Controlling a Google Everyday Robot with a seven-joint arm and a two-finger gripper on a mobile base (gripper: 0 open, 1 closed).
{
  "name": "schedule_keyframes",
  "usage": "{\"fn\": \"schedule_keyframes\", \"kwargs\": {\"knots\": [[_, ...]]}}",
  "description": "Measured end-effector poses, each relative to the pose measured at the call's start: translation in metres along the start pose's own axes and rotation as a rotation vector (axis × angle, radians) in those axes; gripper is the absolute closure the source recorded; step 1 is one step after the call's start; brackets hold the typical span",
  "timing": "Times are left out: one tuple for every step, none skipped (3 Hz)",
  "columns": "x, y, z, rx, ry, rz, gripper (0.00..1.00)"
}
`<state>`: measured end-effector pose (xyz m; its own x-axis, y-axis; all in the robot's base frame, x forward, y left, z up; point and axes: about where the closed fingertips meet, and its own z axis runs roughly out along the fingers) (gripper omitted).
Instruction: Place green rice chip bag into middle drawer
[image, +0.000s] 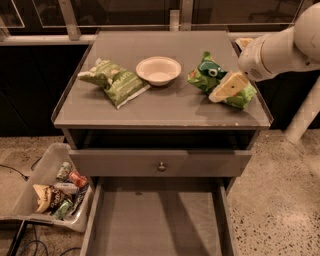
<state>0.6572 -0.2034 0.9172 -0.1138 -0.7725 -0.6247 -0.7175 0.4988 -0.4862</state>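
Lying on the desk's (165, 107) right side, the green rice chip bag (204, 75) meets the tool (230, 88); the tool is open, not grasping.

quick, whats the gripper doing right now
Gripper: at the green rice chip bag on the right of the cabinet top; open, not holding it.

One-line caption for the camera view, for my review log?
Gripper at the green rice chip bag on the cabinet top; middle drawer open below.

olive-green bag (114, 80): tabletop (170, 109) left | white bowl (158, 70): just beside it, centre | snack bin (29, 192): floor (280, 200), lower left
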Motion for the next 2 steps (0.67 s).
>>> {"fn": "schedule_keyframes", "kwargs": {"knots": [[0.012,-0.006,0.019,-0.047,-0.002,0.047,0.0],[0.021,-0.006,0.033,-0.089,0.0,0.078,0.0]]}}
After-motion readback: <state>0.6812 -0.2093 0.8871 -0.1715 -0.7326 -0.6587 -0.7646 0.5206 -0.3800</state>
